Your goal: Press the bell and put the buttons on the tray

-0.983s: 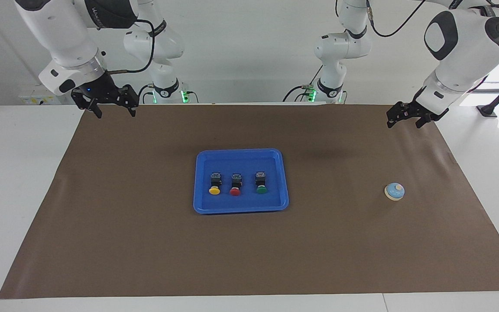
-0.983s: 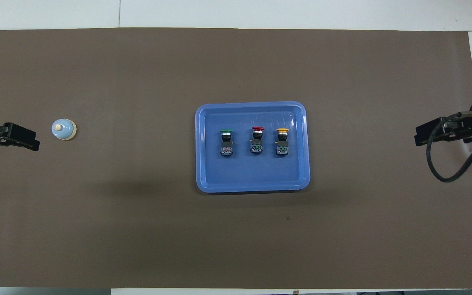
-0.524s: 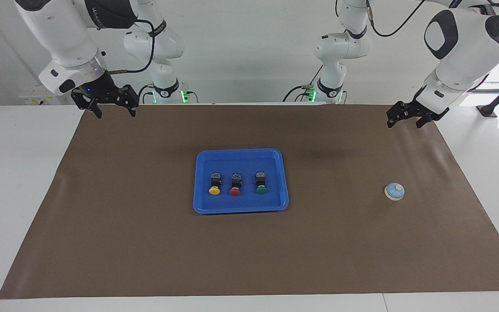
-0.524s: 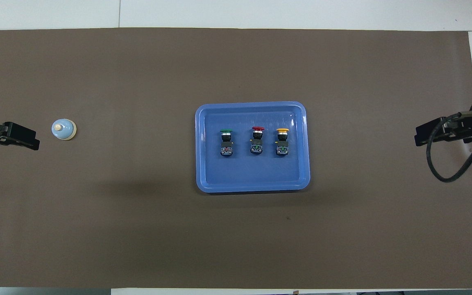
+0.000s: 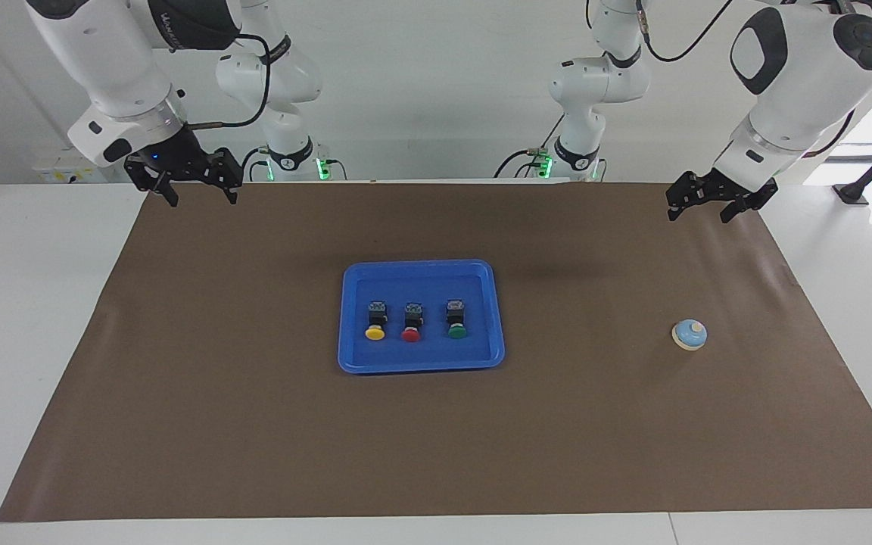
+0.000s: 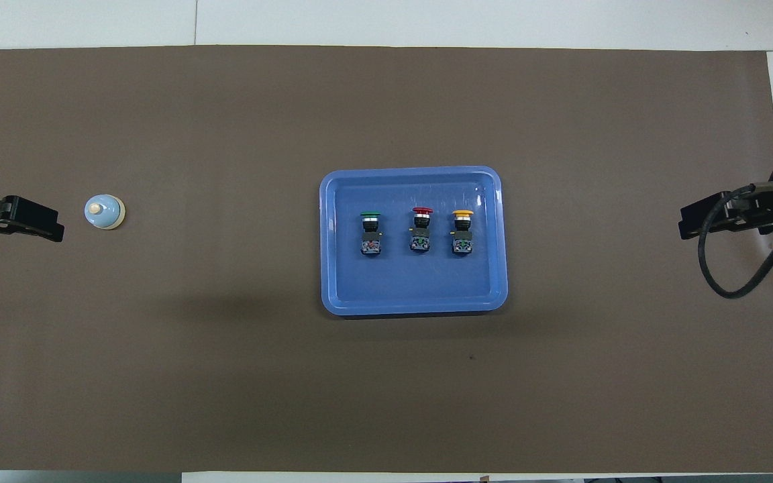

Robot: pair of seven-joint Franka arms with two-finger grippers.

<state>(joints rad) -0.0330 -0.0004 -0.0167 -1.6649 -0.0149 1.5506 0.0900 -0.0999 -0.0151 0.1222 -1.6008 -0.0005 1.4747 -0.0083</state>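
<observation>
The blue tray (image 5: 421,266) (image 6: 413,306) lies in the middle of the brown mat. In it the green (image 5: 456,321) (image 6: 371,232), red (image 5: 412,324) (image 6: 421,229) and yellow (image 5: 375,322) (image 6: 462,231) buttons lie in a row on their sides, caps pointing away from the robots. The light blue bell (image 5: 689,334) (image 6: 104,212) stands alone toward the left arm's end. My left gripper (image 5: 699,215) (image 6: 51,229) is open and empty, raised over the mat's edge at that end. My right gripper (image 5: 200,198) (image 6: 685,225) is open and empty, raised over the mat's edge at its own end.
The brown mat (image 5: 254,424) covers most of the white table (image 5: 20,303). A black cable (image 6: 729,288) loops down from the right arm's wrist.
My left gripper has drifted slightly up and toward the table's middle. The right arm, bell, tray and buttons have not moved.
</observation>
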